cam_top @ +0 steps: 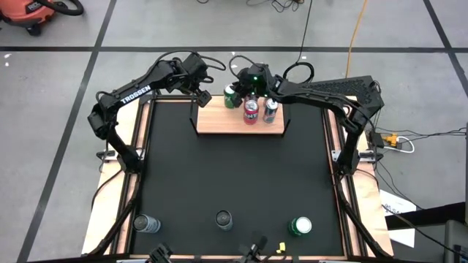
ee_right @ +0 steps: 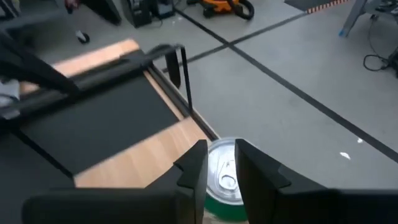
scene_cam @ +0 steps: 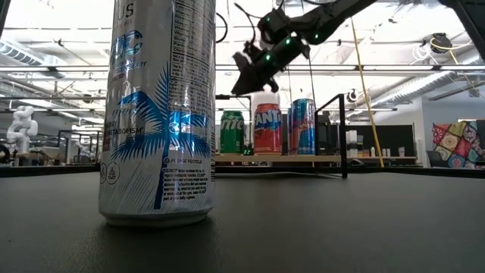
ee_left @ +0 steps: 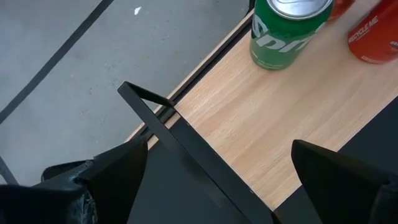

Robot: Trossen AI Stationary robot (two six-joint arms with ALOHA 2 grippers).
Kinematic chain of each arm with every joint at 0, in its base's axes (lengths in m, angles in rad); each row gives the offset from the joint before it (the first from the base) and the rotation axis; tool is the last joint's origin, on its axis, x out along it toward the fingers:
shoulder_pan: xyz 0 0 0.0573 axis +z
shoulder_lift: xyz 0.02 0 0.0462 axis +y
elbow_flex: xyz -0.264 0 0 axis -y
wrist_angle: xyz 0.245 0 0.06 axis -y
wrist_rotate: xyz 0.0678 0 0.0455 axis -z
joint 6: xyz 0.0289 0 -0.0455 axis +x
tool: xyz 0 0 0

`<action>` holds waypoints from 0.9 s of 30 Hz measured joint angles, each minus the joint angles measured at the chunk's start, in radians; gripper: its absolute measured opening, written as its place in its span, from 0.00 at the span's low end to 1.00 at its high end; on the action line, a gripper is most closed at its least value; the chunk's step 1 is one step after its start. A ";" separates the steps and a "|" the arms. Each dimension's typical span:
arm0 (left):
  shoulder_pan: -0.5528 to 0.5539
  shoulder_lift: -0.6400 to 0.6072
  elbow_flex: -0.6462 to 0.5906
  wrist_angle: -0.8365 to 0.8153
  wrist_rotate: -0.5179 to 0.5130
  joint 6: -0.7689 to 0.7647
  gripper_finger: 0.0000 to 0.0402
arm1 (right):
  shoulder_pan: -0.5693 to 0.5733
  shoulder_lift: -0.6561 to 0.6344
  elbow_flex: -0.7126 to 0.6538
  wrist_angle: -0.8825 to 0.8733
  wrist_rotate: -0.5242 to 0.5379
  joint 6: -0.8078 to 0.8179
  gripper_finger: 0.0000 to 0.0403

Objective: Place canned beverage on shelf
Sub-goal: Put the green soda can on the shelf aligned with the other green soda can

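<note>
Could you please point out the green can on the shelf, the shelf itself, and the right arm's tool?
green can (ee_left: 283,40), left wrist view, on its printed side.
shelf (cam_top: 219,120), high view, on bare wood near its left end.
right tool (ee_right: 221,165), right wrist view, between its fingertips, above the green can's top.

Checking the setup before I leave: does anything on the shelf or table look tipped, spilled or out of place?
Nothing stands out. The green can, red can and silver can stand upright on the shelf, and the three cans near the table's front edge are upright too. No spill shows.

Light-wood shelf (cam_top: 238,124) (matt grain), glossy metal cans (scene_cam: 157,114).
</note>
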State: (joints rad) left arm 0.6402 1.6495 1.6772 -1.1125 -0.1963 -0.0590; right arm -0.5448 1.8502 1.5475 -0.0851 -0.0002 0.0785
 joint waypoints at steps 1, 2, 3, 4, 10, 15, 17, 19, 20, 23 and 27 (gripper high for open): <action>-0.001 -0.004 0.000 0.002 0.000 -0.009 0.97 | 0.001 -0.014 0.000 -0.004 0.000 0.009 0.17; -0.007 -0.010 -0.001 0.010 -0.001 -0.012 0.97 | 0.002 -0.027 0.000 -0.012 0.000 0.018 0.17; -0.017 -0.020 -0.001 0.024 -0.003 -0.013 0.97 | 0.004 -0.042 0.000 -0.023 0.000 0.030 0.17; -0.028 -0.034 -0.001 0.044 -0.010 -0.013 0.97 | 0.007 -0.060 0.000 -0.038 0.000 0.047 0.17; -0.111 -0.150 -0.001 0.094 -0.063 -0.007 0.97 | 0.063 -0.141 0.000 -0.168 0.000 0.126 0.17; -0.194 -0.241 -0.002 0.095 -0.072 -0.015 0.97 | 0.154 -0.190 0.000 -0.252 0.012 0.161 0.17; -0.241 -0.276 -0.025 0.121 -0.072 -0.039 0.97 | 0.201 -0.211 0.000 -0.295 0.048 0.183 0.17; -0.285 -0.320 -0.076 0.158 -0.072 -0.058 0.97 | 0.254 -0.237 0.000 -0.323 0.097 0.213 0.17; -0.310 -0.340 -0.104 0.173 -0.072 -0.069 0.97 | 0.284 -0.252 0.000 -0.342 0.124 0.228 0.17; -0.394 -0.400 -0.198 0.225 -0.072 -0.122 0.97 | 0.379 -0.297 0.001 -0.379 0.202 0.280 0.17; -0.523 -0.456 -0.313 0.294 -0.080 -0.187 0.97 | 0.517 -0.352 0.002 -0.471 0.276 0.389 0.17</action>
State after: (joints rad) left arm 0.1174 1.1938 1.3638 -0.8188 -0.2761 -0.2464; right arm -0.0276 1.4982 1.5490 -0.5562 0.2755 0.4670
